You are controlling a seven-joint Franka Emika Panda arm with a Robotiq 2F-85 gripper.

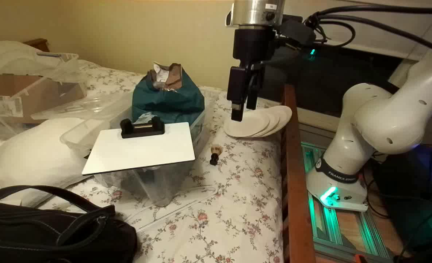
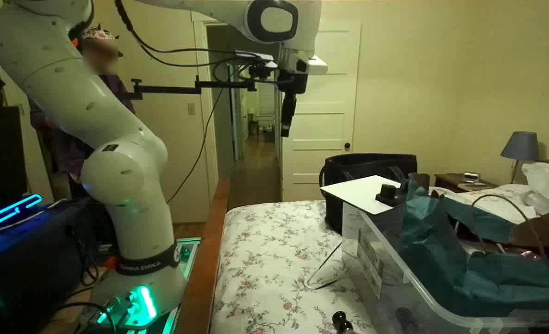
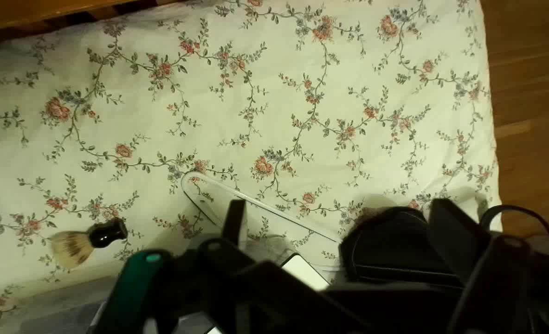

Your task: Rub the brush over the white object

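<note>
One blk-handled brush [image 3: 88,238], overlapping rnd wht plates [image 1: 256,123], floral fabric [image 3: 237,120]

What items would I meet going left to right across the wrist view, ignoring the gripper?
Brush, corner of the white board, black bag. The clear plastic overlaps the board's stretch, so it's left out.

READABLE: "FRANKA EMIKA", pale letters on black band [image 1: 335,176] at foot of robot arm [image 1: 369,117], both exterior views | ILLEGIBLE, too small: white label [image 1: 15,106] on cardboard box [image 1: 37,106]; pale label [image 2: 370,263] on clear bin [image 2: 406,263]; small tag [image 1: 270,6] on silver wrist part [image 1: 254,16]
</note>
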